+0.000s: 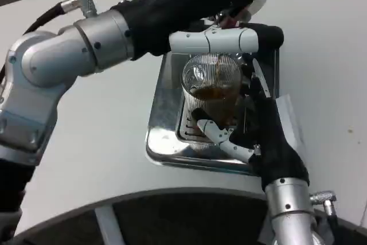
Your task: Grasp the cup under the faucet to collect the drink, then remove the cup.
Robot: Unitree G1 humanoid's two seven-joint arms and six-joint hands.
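A round white table seen from above, its near edge curving across the bottom; from nine o'clock the robot's silver left arm reaches toward one o'clock, and the left hand lies over the top of the drink machine, one white and black finger stretched sideways just above the cup; whether this hand presses or grips anything I cannot tell; at the centre a shiny metal drip tray sits on the table, and on it stands a clear ribbed cup, upright, with brown drink inside reaching partway up; the cup stands directly below the left hand's finger, near the middle of the tray from left to right; from five o'clock the right arm comes up, and the right hand is open around the cup, its pale fingers reaching across the near side of the cup's lower part, its black palm against the right side.
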